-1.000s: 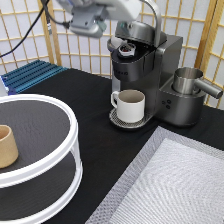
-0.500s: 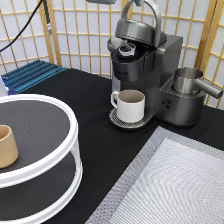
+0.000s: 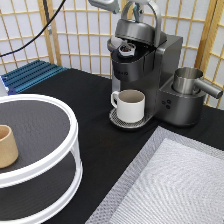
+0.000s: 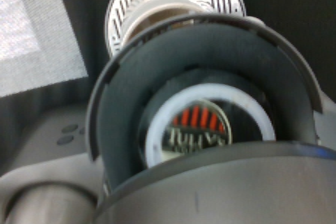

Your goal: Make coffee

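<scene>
Coffee pod (image 3: 128, 49) sits in brewer (image 3: 150, 75); gripper partly in exterior view.

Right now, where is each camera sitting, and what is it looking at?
Exterior view: off the arm, looking down across the black table at the dark grey coffee machine; the hand is partly in view.
Wrist view: on the hand, looking down at the machine's open chamber; no fingers show.
Both show the small white plastic coffee pod in the chamber.

White lettering "TULLY'S" on the dark foil top of the coffee pod (image 4: 201, 131), beneath red stripes, no other legible text
</scene>
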